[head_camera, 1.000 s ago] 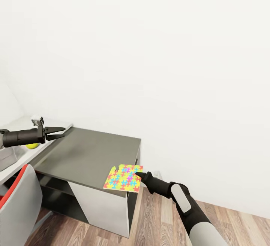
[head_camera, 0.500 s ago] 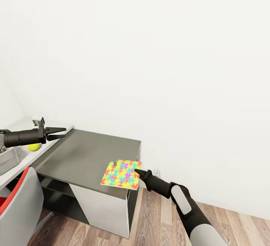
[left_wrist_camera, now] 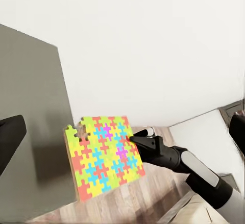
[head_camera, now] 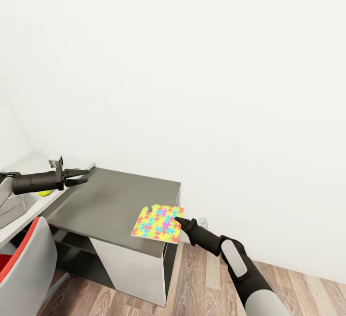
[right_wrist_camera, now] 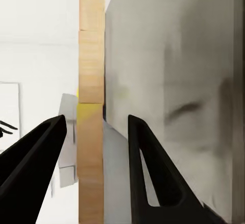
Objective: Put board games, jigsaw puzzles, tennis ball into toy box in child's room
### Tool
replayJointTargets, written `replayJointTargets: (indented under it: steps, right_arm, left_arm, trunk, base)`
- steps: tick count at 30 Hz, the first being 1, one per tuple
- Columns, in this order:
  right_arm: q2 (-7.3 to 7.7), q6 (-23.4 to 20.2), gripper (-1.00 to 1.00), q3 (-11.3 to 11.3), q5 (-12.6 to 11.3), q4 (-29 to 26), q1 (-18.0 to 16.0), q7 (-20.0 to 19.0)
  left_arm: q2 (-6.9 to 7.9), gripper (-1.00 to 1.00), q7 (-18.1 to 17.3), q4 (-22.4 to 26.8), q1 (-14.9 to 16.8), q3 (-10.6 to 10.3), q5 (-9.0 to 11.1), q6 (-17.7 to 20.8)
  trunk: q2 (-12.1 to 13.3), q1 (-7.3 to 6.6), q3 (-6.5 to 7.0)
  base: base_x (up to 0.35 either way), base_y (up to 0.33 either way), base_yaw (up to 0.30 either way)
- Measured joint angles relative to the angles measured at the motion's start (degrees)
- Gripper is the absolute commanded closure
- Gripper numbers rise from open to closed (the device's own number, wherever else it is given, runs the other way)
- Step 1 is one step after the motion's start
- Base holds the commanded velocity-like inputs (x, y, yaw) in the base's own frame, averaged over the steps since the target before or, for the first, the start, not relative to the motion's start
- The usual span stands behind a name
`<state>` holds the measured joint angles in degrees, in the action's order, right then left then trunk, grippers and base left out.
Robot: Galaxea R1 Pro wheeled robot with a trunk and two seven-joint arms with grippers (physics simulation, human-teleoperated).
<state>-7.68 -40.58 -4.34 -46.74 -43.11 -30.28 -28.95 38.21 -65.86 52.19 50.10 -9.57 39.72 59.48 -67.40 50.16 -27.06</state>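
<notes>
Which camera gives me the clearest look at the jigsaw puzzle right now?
The left wrist view: the jigsaw puzzle shows its whole coloured face there, with the right gripper at its edge. The head view shows it smaller, held above the corner of the dark side unit. The right wrist view catches only its edge between the fingers.

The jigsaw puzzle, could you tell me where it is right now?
In the head view the jigsaw puzzle is held above the dark grey side unit's front right corner, its edge between the right claw's fingers.

Head view looks down from high; both wrist views sit close, and all 3 share the puzzle (head_camera: 158, 223) edge.
</notes>
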Motion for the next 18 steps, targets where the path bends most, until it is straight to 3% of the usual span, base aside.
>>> replayJointTargets:
  steps: [5, 12, 18]
  right_arm:
    - [0.65, -0.05, 1.00, -0.09, -0.09, -0.04, 0.00, 0.04]
    - [2.87, -0.15, 1.00, -0.05, -0.62, -0.13, 0.00, -0.75]
    - [3.07, -0.17, 1.00, -0.09, -0.68, -0.14, 0.00, -0.95]
  left_arm:
    - [-1.61, -1.00, -0.17, -1.61, -1.65, -0.43, 0.08, -0.03]
    - [-1.78, -1.00, -0.24, -3.85, -3.93, -0.53, 0.24, -0.09]
    - [-1.79, -1.00, -0.24, -5.21, -5.88, -0.52, 0.28, -0.17]
  trunk:
    - [0.38, -0.21, 0.17]
    - [3.19, -1.75, 1.43]
    - [4.80, -2.63, 2.15]
  base:
    - [0.000, 0.000, 0.000]
    - [0.000, 0.000, 0.000]
    - [0.000, 0.000, 0.000]
